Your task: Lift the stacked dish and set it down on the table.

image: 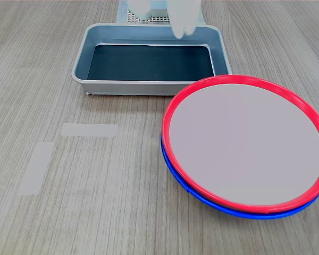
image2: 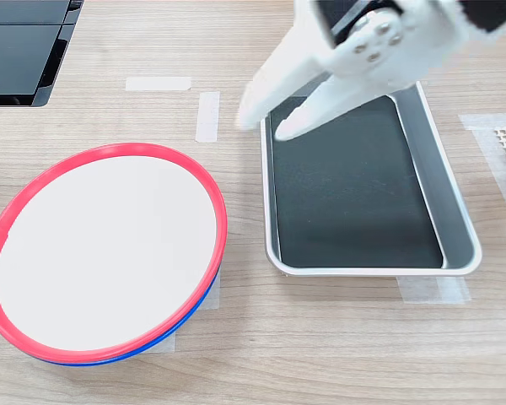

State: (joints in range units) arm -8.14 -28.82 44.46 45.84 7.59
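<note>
Jaws stand slightly parted and empty on the gripper (image2: 266,122), above the tray (image2: 455,198); reaching the red-rimmed dish (image2: 101,253) likely comes next.

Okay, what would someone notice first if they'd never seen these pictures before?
The red-rimmed plate stacked on a blue-rimmed plate, at the first exterior view's right. Next, the grey metal tray with its dark floor, and the white gripper hanging open above the tray's corner in the second exterior view.

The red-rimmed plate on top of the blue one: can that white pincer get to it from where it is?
Probably yes. The pincer hangs open over the grey tray, and the red-rimmed plate lies uncovered on top of the blue plate.
</note>
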